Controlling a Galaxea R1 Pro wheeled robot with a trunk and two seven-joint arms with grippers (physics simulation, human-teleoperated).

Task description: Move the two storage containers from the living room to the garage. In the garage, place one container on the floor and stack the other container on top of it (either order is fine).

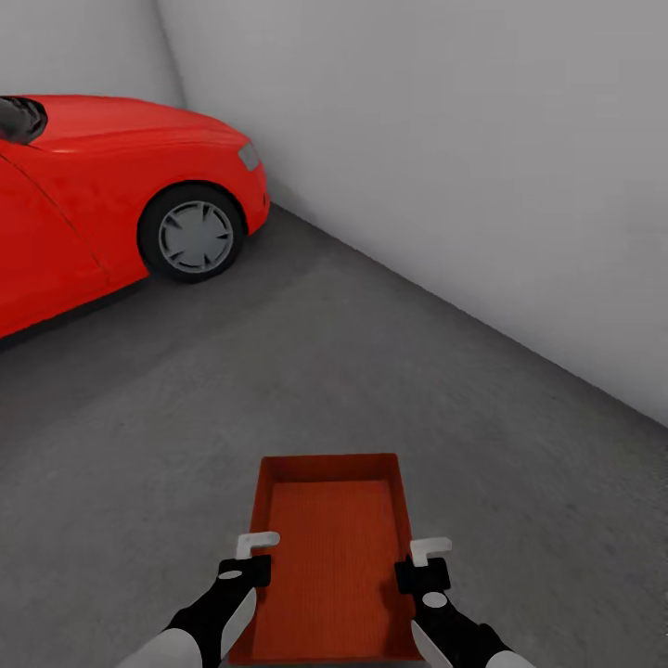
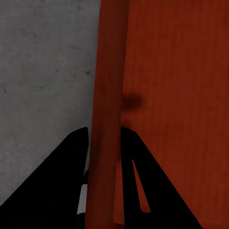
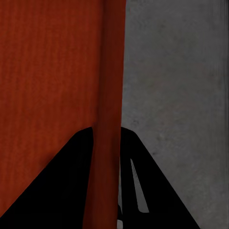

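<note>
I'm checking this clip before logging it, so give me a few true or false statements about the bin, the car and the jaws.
1. A red car is parked ahead on the left. True.
2. Both grippers, left and right, grip the bin by its long side walls. True.
3. The bin holds a stack of books. False: it is empty.
4. A second bin sits beneath it. False: only grey floor surrounds it.
5. The floor is wood plank. False: it is speckled grey concrete.

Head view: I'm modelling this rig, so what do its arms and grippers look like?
Both arms are white lower down, turning black toward the wrists. The left gripper and right gripper are black blocks with a white round marking and black jaws.
</note>
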